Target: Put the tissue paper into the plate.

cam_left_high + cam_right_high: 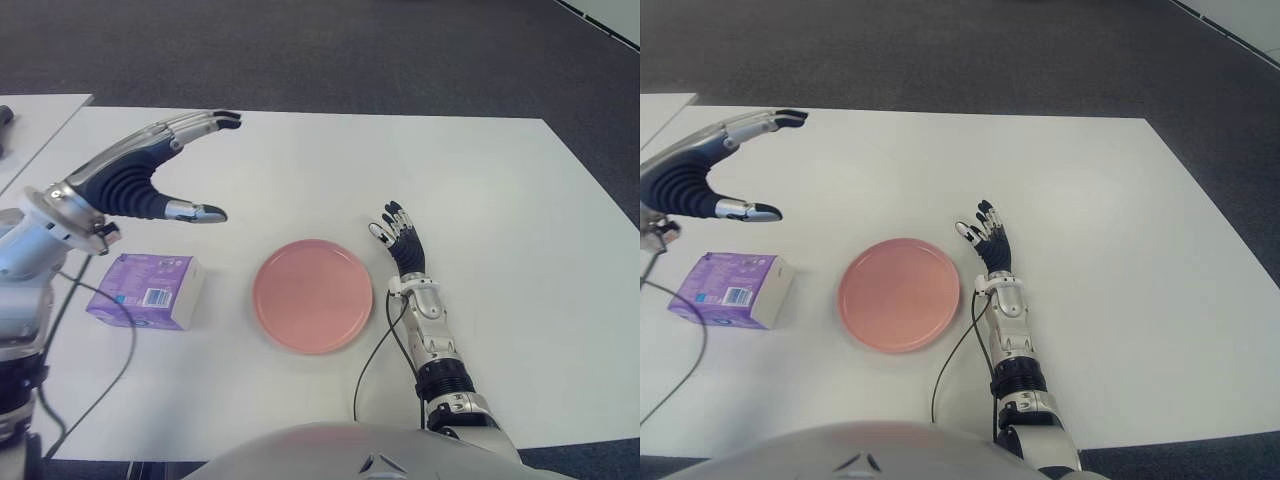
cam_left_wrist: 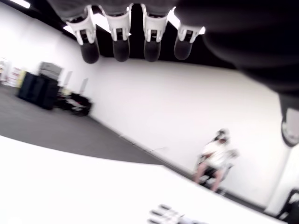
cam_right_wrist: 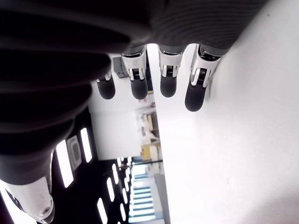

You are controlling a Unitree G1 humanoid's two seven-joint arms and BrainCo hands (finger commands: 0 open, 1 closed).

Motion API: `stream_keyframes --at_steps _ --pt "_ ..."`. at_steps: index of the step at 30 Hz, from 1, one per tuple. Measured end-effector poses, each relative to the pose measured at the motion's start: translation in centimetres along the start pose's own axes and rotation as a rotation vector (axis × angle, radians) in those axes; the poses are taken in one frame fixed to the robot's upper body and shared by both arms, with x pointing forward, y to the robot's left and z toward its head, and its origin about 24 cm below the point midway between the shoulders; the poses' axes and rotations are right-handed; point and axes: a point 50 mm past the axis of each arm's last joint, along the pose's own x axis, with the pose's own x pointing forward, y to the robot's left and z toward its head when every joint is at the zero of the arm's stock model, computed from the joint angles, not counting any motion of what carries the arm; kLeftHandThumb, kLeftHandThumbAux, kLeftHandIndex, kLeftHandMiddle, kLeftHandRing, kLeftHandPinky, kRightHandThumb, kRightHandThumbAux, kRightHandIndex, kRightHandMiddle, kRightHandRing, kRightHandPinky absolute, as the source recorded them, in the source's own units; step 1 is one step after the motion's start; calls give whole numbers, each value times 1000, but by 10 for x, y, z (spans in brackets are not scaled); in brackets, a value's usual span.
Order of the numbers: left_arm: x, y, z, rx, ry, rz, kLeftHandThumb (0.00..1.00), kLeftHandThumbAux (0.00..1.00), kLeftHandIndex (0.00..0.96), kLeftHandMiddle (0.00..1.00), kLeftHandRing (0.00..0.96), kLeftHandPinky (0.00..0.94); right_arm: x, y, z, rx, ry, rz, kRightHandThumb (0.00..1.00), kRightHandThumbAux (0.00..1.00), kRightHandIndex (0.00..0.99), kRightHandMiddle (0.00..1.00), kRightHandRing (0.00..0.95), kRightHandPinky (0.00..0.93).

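White worktop (image 1: 300,160) is filling most of both eye views, with dark grey carpet (image 1: 300,50) being seen beyond its far edge and a second pale surface (image 1: 30,115) showing at about 10 o'clock.

Four fingers (image 1: 205,124) of the left hand (image 1: 140,175) are being held straight and close together, pointing toward 2 o'clock, while the thumb (image 1: 195,212) is being held apart beneath them, so a wide gap is being left and nothing is being gripped. In the left wrist view the same fingertips (image 2: 120,46) are being shown spread in a row with only the room behind them. This hand is being held above the worktop at about 9 o'clock from the plate (image 1: 313,295), over and slightly beyond the tissue pack (image 1: 145,290).

The right hand (image 1: 400,240) is being shown at about 2 o'clock from the plate, just beside its rim, with its fingers (image 1: 392,216) extended, slightly fanned and holding nothing; whether it is touching the worktop cannot be told. Its forearm (image 1: 435,345) is being seen running back toward 6 o'clock, with a thin black cable (image 1: 375,360) trailing beside it.

The tissue pack, a purple packet with a white label, is lying flat on the worktop at 9 o'clock from the pink round plate, near it but apart from it. Nothing is being carried by the plate.

A seated person (image 2: 214,161) is being shown far off in the left wrist view.
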Motion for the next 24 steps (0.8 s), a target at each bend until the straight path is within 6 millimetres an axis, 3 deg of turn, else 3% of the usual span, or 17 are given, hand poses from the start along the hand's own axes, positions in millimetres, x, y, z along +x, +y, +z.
stream_keyframes --at_steps 10,24 --pt "-37 -16 -45 336 227 -168 172 194 0 0 0 0 6 2 -1 -2 2 3 139 676 0 0 0 11" --pt "-83 -23 -65 701 366 -423 184 142 0 0 0 0 16 -4 -3 -10 -13 43 119 704 0 0 0 0"
